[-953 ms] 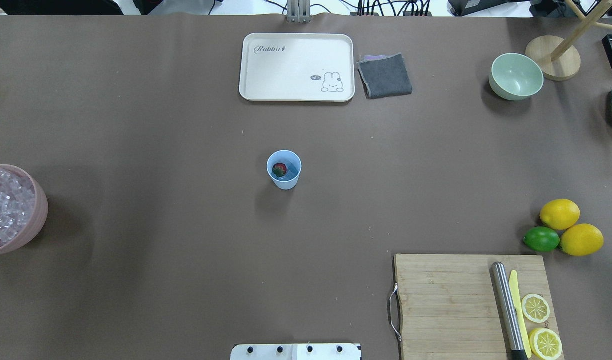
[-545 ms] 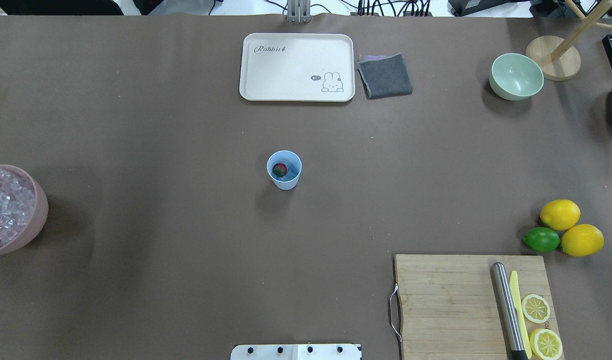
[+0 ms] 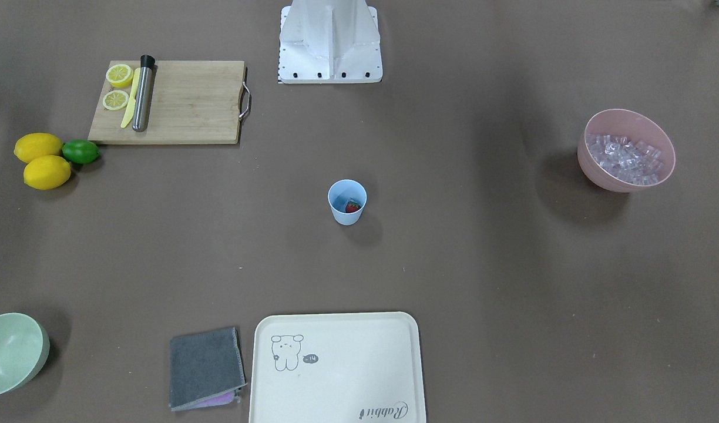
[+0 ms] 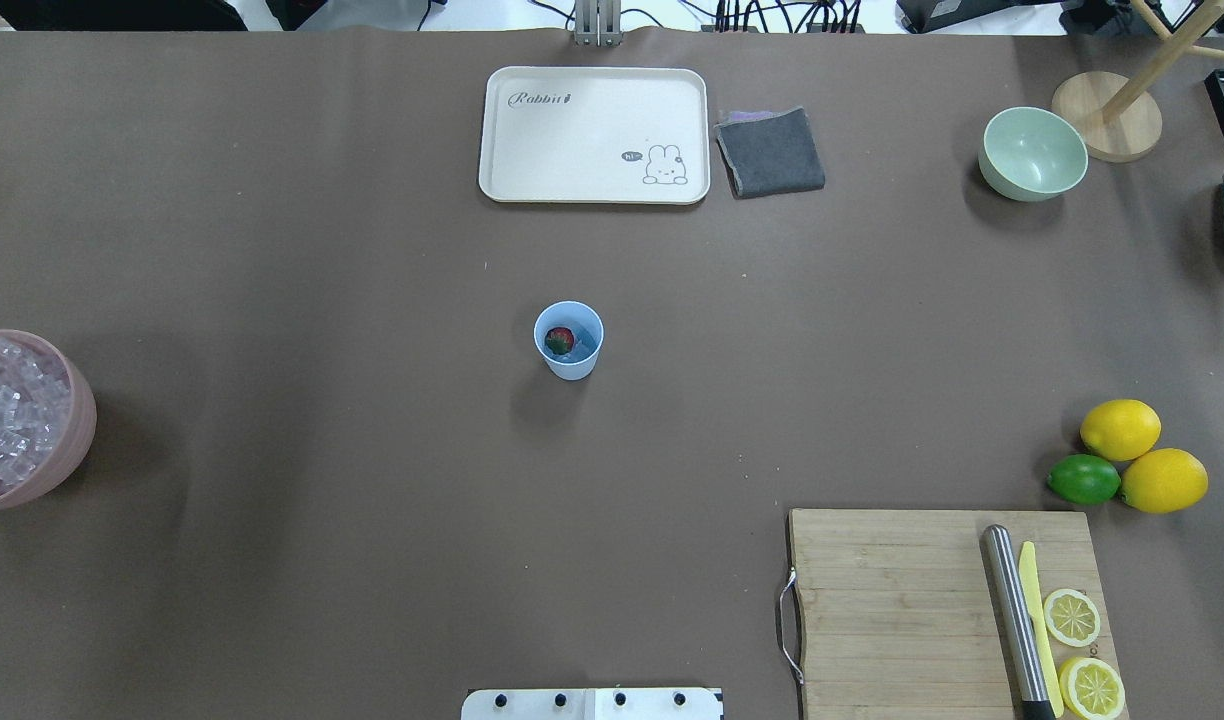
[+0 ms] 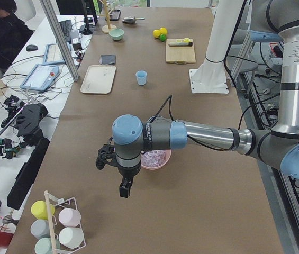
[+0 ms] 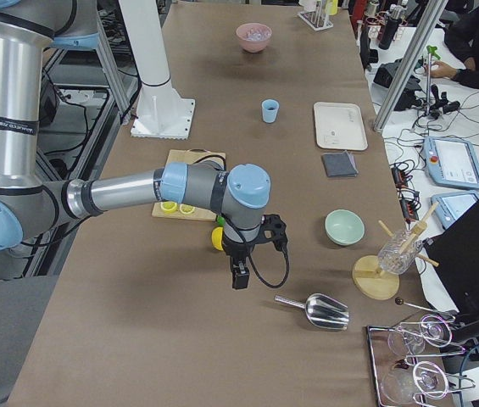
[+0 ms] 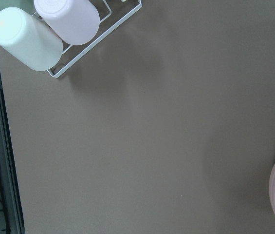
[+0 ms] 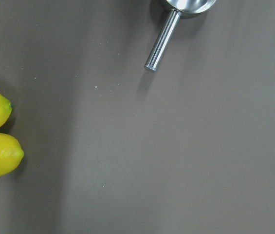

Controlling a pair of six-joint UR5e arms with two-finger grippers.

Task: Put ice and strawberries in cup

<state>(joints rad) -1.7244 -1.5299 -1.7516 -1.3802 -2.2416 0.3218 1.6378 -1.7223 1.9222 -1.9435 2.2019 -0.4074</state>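
Observation:
The light-blue cup stands upright mid-table, also seen across the table. A red strawberry lies inside it; I cannot tell whether the pale shape beside it is ice. Ice fills the pink bowl at the table's left end. My left gripper hangs above the table just beyond that bowl, far from the cup. My right gripper hangs near the lemons at the other end. Both show only in side views, so I cannot tell if they are open or shut.
A cream tray and grey cloth lie at the far edge, with a pale green bowl to the right. A cutting board carries a knife and lemon halves. Lemons and a lime, a metal scoop and a cup rack stand near the ends.
Nothing on the table has moved. The faint shadow over the pink bowl at the left has shifted slightly.

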